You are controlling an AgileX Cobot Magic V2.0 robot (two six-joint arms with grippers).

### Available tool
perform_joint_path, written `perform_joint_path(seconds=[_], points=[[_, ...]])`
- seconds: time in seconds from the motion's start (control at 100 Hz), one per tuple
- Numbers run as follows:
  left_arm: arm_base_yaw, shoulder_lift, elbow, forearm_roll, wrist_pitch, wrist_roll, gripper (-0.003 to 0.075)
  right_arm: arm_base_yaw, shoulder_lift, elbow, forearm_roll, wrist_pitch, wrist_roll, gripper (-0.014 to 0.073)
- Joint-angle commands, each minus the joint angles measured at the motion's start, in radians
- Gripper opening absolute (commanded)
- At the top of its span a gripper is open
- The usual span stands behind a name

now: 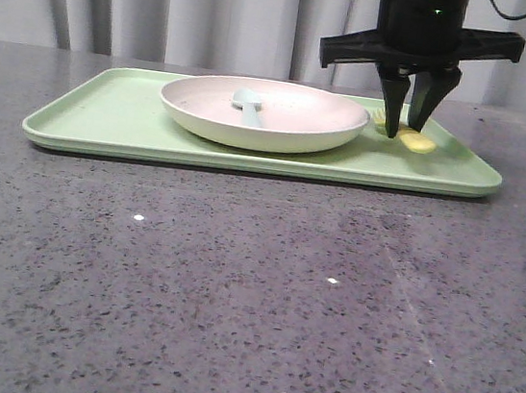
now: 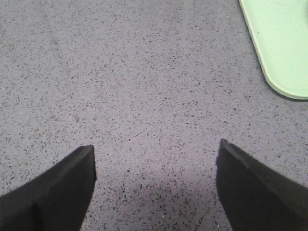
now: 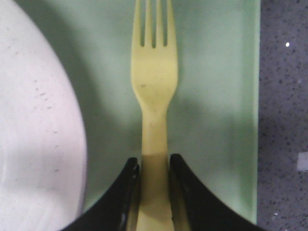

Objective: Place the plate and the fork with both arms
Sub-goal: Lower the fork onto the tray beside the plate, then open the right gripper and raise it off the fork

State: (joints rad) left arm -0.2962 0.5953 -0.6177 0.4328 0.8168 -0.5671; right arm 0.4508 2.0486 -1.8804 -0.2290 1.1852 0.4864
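The right black two-fingered gripper [image 3: 154,166] has its fingers closed against the handle of the small yellow plastic fork [image 3: 154,82], which is held just above the right part of the light green rectangular tray [image 1: 100,107], just beside the round cream plate [image 1: 264,114] (apparently being set down). The left gripper [image 2: 155,159] hangs spread over bare speckled worktop [image 2: 144,72], holding nothing.

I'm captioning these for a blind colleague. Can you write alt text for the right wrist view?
The right gripper has its two black fingers on either side of the handle of a yellow fork, which is held just above a light green tray with its tines pointing away. The cream plate sits beside the fork; grey speckled table shows beyond the tray's edge.
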Motion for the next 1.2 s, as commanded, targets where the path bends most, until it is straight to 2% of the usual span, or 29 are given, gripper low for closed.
perform_joint_path(seconds=[0.0, 0.89, 1.11, 1.19], points=[[0.001, 0.001, -0.029, 0.026, -0.058, -0.014, 0.0513, -0.006, -0.06, -0.023, -0.022, -0.013, -0.008, 0.0004], [0.001, 0.001, -0.029, 0.041, -0.058, -0.014, 0.0513, -0.006, -0.039, -0.023, -0.008, -0.012, -0.008, 0.0013], [0.001, 0.001, -0.029, 0.04, -0.058, -0.014, 0.0513, -0.006, -0.039, -0.023, -0.008, -0.012, -0.008, 0.0173], [0.001, 0.001, -0.029, 0.04, -0.058, -0.014, 0.0513, -0.006, -0.039, -0.023, -0.008, -0.012, -0.008, 0.0202]])
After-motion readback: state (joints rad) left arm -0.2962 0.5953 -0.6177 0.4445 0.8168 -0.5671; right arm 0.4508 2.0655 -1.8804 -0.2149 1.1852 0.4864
